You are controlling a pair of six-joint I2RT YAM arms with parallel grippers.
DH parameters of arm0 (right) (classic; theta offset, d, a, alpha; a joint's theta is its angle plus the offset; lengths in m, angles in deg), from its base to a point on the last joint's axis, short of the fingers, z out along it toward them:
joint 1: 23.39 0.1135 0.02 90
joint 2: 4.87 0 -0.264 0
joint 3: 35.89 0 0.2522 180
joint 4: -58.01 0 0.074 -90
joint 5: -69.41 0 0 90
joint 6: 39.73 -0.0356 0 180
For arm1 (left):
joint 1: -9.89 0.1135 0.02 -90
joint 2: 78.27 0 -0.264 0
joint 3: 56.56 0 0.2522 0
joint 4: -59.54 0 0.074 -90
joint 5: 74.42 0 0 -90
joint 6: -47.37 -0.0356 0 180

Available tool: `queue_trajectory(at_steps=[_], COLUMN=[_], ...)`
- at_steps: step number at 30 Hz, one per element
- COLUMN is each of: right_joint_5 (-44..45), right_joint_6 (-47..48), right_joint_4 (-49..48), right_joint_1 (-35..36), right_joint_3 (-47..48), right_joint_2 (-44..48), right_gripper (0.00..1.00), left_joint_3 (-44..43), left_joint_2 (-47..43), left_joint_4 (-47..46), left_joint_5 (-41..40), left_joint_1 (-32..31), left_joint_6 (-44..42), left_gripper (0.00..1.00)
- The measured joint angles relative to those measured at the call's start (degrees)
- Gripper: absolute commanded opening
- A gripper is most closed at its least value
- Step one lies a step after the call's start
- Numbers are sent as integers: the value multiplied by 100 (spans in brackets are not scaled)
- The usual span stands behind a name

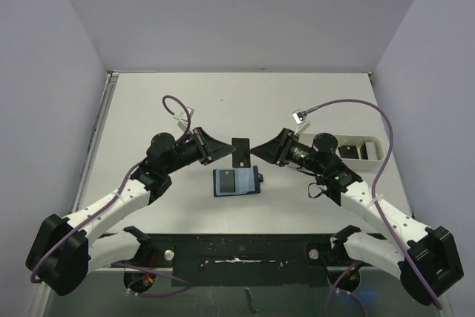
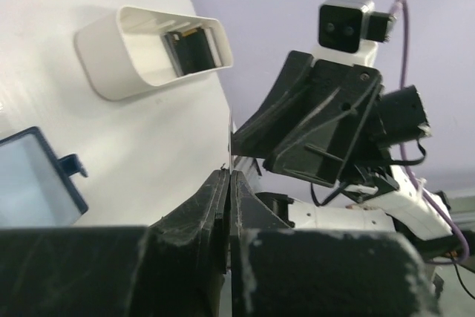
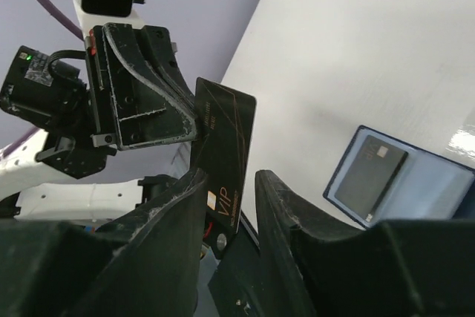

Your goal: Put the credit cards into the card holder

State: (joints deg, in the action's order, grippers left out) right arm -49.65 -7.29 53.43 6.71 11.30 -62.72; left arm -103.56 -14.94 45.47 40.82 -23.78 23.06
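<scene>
A black credit card (image 1: 241,152) hangs in the air between my two grippers, above the table. My left gripper (image 1: 227,152) is shut on its left edge; in the left wrist view the card shows only as a thin edge (image 2: 231,135) between the closed fingers (image 2: 211,198). My right gripper (image 1: 255,156) is open, its jaws either side of the card (image 3: 223,150) without closing on it. The navy card holder (image 1: 236,182) lies open on the table just below, with one dark card (image 3: 369,176) in its pocket; the holder also shows in the left wrist view (image 2: 33,180).
A long white tray (image 1: 361,150) at the right holds more dark cards (image 2: 191,48). Purple cables loop over both arms. Grey walls enclose the table on three sides.
</scene>
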Motion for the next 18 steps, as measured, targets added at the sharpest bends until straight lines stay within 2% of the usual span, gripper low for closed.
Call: queue_trajectory(at_steps=[8, 18], right_joint_5=[846, 2070], right_joint_6=[348, 1106], right_joint_4=[1158, 2559], right_joint_1=[44, 610], right_joint_3=[258, 1043], right_joint_2=[-131, -1445], right_gripper=[39, 33], left_joint_3=[26, 39], left_joint_2=[2, 820], left_joint_4=[1147, 1827], left_joint_5=[-498, -599], left_joint_1=[162, 223], left_joint_6=[-511, -1001], left_gripper=[0, 0])
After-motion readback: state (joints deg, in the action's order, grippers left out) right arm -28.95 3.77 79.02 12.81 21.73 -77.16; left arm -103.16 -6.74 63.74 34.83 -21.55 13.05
